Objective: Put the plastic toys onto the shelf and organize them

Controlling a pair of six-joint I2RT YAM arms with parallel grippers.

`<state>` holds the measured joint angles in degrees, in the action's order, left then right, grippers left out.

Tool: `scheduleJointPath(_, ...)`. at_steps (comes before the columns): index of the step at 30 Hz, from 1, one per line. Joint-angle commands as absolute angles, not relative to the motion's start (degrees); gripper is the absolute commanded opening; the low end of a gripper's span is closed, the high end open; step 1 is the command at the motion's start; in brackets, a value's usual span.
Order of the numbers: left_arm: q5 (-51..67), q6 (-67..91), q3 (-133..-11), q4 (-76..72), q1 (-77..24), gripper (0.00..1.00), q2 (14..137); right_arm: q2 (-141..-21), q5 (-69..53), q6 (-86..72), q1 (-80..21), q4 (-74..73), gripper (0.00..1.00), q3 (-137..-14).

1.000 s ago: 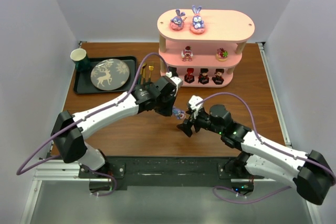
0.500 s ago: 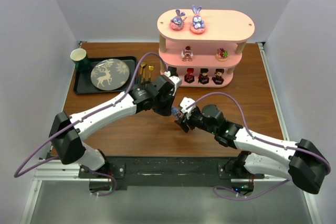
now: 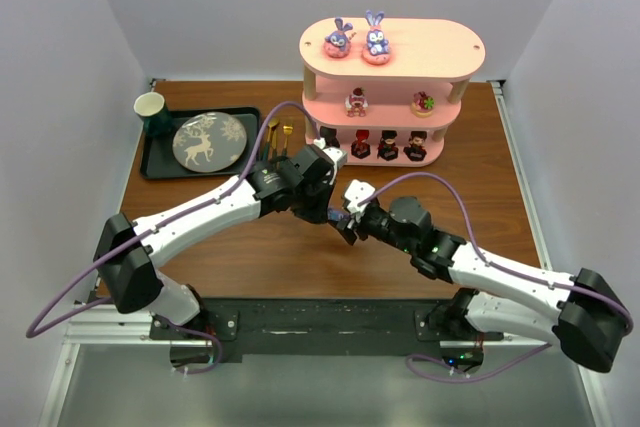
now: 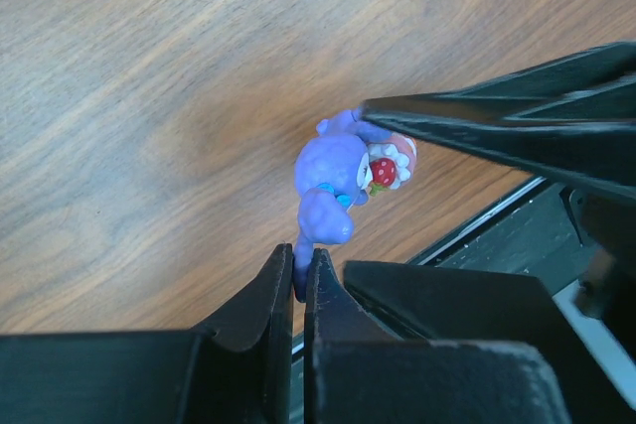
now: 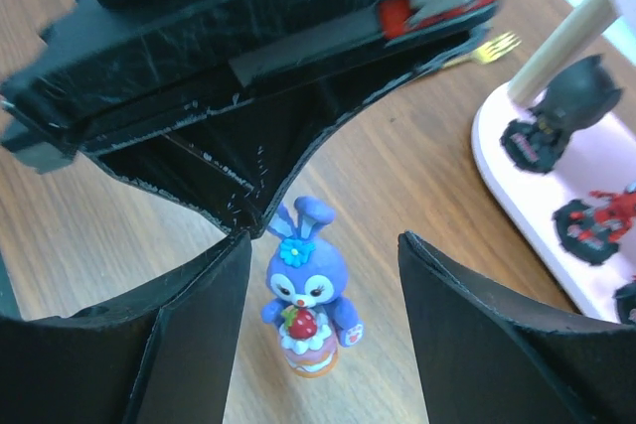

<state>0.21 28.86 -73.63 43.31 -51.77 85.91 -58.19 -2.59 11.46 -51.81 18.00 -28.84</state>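
Observation:
A purple-blue bunny toy (image 5: 303, 295) with a strawberry cake hangs well above the wood, and my left gripper (image 4: 295, 260) is shut on one of its ears. My right gripper (image 5: 320, 245) is open, with one finger on each side of the bunny and neither touching it. In the top view both grippers meet mid-table, left gripper (image 3: 328, 209) and right gripper (image 3: 349, 219). The pink shelf (image 3: 440, 47) at the back carries two bunny toys (image 3: 338, 40) on top, two small pink/red toys (image 3: 356, 100) on the middle tier and four dark/red toys (image 3: 388, 144) on the bottom.
A black tray (image 3: 160, 164) at the back left holds a deer-patterned plate (image 3: 209, 140) and a green cup (image 3: 151, 109). Gold cutlery (image 3: 280, 132) lies between the tray and the shelf. The shelf's bottom tier (image 5: 517, 161) is close on the right in the right wrist view.
My right gripper moved left up to the left gripper and narrowed its jaws, so they now flank the bunny. The left gripper stayed almost still, holding the ear.

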Motion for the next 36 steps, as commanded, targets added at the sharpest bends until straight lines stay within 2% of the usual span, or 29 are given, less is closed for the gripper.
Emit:
scheduleJointPath(1, 0.18, 29.79, -76.11, 43.15, -51.85, 0.00, 83.85, -60.55, -5.09, 12.13, -52.29, 19.42, 0.64, -31.20)
scheduleJointPath(8, 0.61, 30.06, -76.29, 43.51, -51.77, 0.00, 83.76, -62.93, -4.40, 12.74, -52.82, 19.07, 0.63, -30.85)
scheduleJointPath(17, 1.23, 30.06, -76.99, 43.95, -51.77, 0.00, 83.32, -66.35, -1.41, 15.64, -54.23, 18.28, 0.55, -32.34)
scheduleJointPath(20, 1.67, 30.06, -76.99, 44.12, -51.85, 0.00, 83.23, -66.71, -0.18, 15.91, -54.58, 18.02, 0.44, -32.61)
scheduleJointPath(23, 1.67, 30.06, -76.99, 44.47, -51.77, 0.00, 83.23, -66.53, 0.96, 16.17, -55.02, 17.75, 0.30, -32.78)
scheduleJointPath(24, 1.58, 30.06, -76.99, 44.56, -51.77, 0.00, 82.97, -66.45, 1.31, 16.26, -55.11, 17.75, 0.21, -32.87)
scheduleJointPath(26, 1.41, 30.15, -77.25, 44.47, -51.77, 0.01, 82.62, -66.01, 1.93, 16.17, -55.28, 17.49, 0.14, -32.96)
scheduleJointPath(28, 1.15, 30.15, -77.69, 44.47, -51.68, 0.08, 81.92, -65.66, 2.28, 15.56, -55.28, 17.32, 0.04, -33.13)
scheduleJointPath(29, 0.10, 30.49, -77.87, 44.47, -51.68, 0.19, 81.57, -64.96, 2.72, 15.30, -55.28, 17.05, 0.02, -33.31)
scheduleJointPath(30, 0.18, 30.59, -77.96, 44.47, -51.59, 0.25, 80.52, -64.52, 2.90, 14.94, -55.28, 16.88, 0.00, -33.48)
scheduleJointPath(31, -1.91, 30.76, -78.22, 44.47, -51.42, 0.32, 79.90, -64.16, 3.16, 14.33, -55.37, 16.61, 0.00, -33.57)
scheduleJointPath(32, -3.67, 31.37, -78.31, 44.47, -51.15, 0.46, 78.33, -63.46, 3.69, 14.07, -55.28, 15.92, 0.00, -34.10)
scheduleJointPath(35, -7.97, 31.73, -77.79, 42.90, -49.40, 0.70, 73.68, -62.58, 5.00, 12.31, -55.20, 12.76, 0.00, -36.11)
scheduleJointPath(36, -9.22, 31.82, -77.44, 42.28, -48.26, 0.74, 72.35, -61.80, 7.01, 11.96, -55.20, 12.22, 0.00, -36.64)
